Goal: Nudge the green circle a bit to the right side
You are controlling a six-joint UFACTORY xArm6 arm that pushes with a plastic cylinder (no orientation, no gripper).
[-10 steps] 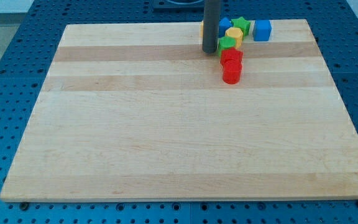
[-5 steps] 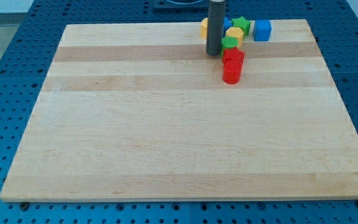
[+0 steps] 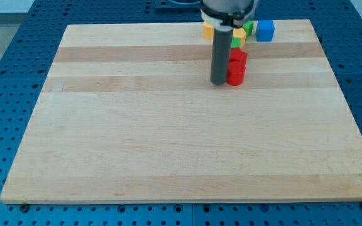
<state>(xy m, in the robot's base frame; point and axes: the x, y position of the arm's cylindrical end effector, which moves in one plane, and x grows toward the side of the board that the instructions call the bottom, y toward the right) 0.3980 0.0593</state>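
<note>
My tip (image 3: 219, 82) rests on the board just left of the lower red block (image 3: 235, 76), touching or nearly touching it. A second red block (image 3: 237, 57) sits directly above that one. The green circle (image 3: 236, 43) shows only as a small sliver above the upper red block, mostly hidden behind my rod. A yellow block (image 3: 239, 33) and a green star (image 3: 249, 27) lie just above it, also partly hidden.
A blue cube (image 3: 265, 30) sits at the view's top right of the cluster. An orange-yellow block (image 3: 207, 29) peeks out left of the rod near the board's top edge. The wooden board (image 3: 168, 138) lies on a blue perforated table.
My tip has moved toward the view's bottom, from beside the green circle to beside the lower red block. The rod now covers more of the cluster.
</note>
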